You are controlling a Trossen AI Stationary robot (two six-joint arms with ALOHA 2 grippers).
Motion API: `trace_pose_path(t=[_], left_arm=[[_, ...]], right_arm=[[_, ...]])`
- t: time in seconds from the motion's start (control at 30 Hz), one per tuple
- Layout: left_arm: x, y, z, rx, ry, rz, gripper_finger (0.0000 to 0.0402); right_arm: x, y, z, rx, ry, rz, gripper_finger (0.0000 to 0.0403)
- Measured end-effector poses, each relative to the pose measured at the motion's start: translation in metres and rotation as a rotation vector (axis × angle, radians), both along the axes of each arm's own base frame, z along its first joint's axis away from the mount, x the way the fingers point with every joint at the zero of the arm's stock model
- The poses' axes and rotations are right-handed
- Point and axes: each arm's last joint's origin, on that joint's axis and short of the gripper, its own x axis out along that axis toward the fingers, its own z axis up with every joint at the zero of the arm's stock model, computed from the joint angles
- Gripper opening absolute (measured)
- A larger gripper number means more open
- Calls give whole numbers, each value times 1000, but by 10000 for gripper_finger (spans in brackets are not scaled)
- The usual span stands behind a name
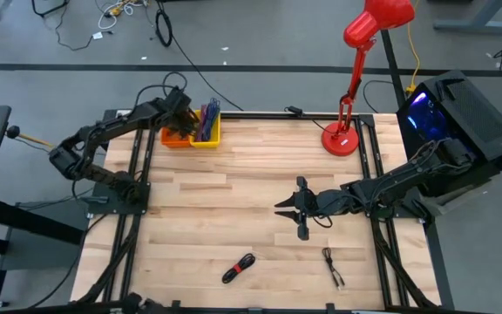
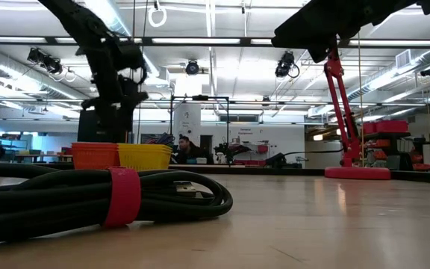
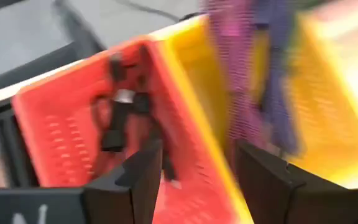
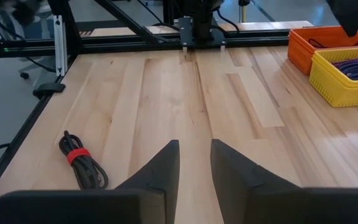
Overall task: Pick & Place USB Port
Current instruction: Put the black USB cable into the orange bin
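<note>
A black coiled cable with a red tie [image 1: 238,268] lies flat near the table's near edge and fills the foreground of the low view [image 2: 118,196]; the right wrist view shows it too [image 4: 79,163]. A second thin black cable [image 1: 334,268] lies to its right. My left gripper [image 1: 184,113] hovers open over the orange bin [image 3: 61,124] and the yellow bin [image 3: 328,106], its fingers either side of the wall between them [image 3: 197,180]. A black cable piece [image 3: 123,118] lies inside the orange bin. My right gripper [image 1: 296,209] is open above mid-table [image 4: 194,162], holding nothing.
The orange bin [image 1: 174,135] and yellow bin [image 1: 207,131], which holds purple cables, stand at the table's far left edge. A red desk lamp [image 1: 342,139] stands at the far right. A black computer case [image 1: 460,113] sits off the right edge. Bare wood lies between the arms.
</note>
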Motion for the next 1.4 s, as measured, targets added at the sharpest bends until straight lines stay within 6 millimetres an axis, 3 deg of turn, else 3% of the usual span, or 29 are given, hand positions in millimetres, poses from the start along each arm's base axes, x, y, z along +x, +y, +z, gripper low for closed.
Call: trace_pose_path(t=[0.23,0.47,0.83,0.97,1.17,1.4], left_arm=[[11,-56,31,5,-65,-155,193],[19,-125,39,-129,-62,-287,193],[52,-233,46,-180,-322,-511,193],[62,-270,38,-229,-380,-533,193],[80,-319,6,-310,-374,-563,193],[95,-352,-33,-380,-344,-569,193]], right_arm=[[0,0,0,-2,2,-3,92],[1,-4,0,-39,-6,-54,92],[0,-4,-2,-52,13,-46,92],[0,-4,-2,-58,17,-44,92],[0,-4,-3,-67,26,-42,92],[-1,-5,-3,-71,32,-41,92]])
